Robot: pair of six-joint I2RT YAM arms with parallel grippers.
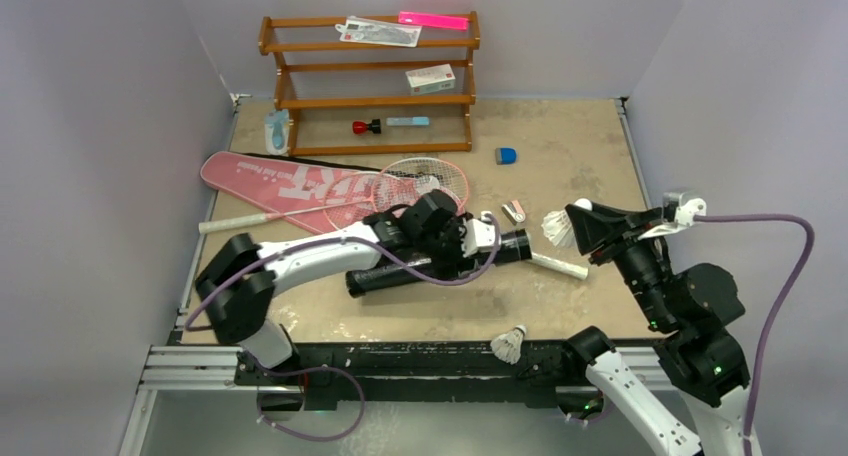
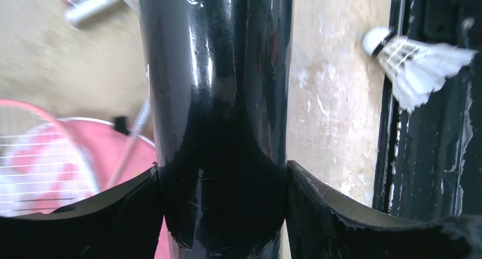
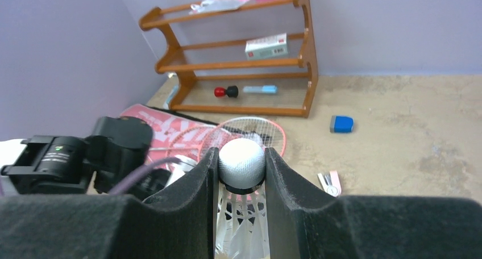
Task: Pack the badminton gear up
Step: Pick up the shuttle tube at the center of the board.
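Note:
The black tube (image 1: 385, 276) is held above the table, and my left gripper (image 1: 470, 238) is shut around it near its right end. In the left wrist view the tube (image 2: 216, 71) fills the gap between the jaws of my left gripper (image 2: 223, 171). My right gripper (image 1: 572, 226) is shut on a white shuttlecock (image 1: 556, 228), held above the table to the right of the tube's end; its cork (image 3: 241, 162) sits between the pads. Another shuttlecock (image 1: 511, 345) lies at the near edge (image 2: 415, 63). A pink racket (image 1: 420, 181) lies on the pink bag (image 1: 280, 181). A white handle (image 1: 560, 267) sticks out right of the tube.
The brown wooden rack (image 1: 370, 81) stands at the back with a small white box (image 1: 430, 78) and a red-and-black item (image 1: 365, 127) on it. A blue block (image 1: 506, 156) and a small pink-white item (image 1: 513, 211) lie on the table. A black rail (image 1: 400, 356) runs along the near edge.

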